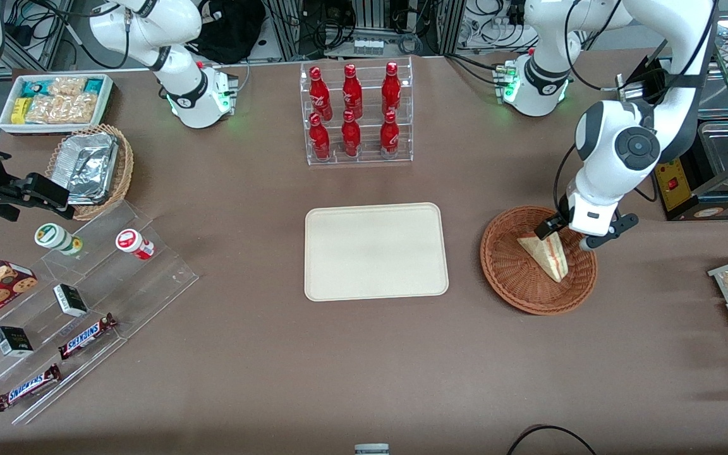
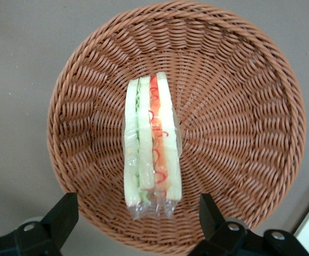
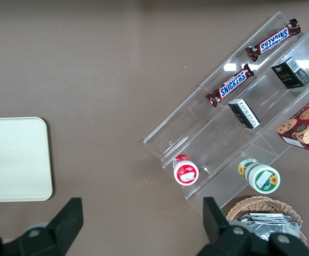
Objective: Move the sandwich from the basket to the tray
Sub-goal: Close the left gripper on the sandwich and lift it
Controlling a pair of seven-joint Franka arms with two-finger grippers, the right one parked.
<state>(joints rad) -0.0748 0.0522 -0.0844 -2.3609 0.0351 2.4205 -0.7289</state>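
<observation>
The sandwich (image 1: 546, 254) lies in the basket (image 1: 502, 273), wrapped in clear film, its cut edge with red and green layers facing up. The gripper (image 2: 138, 213) hangs just above the sandwich's wide end, over the basket's rim farthest from the front camera, jaws open and straddling it without touching. The tray (image 1: 376, 251) sits bare mid-tabletop beside the basket.
</observation>
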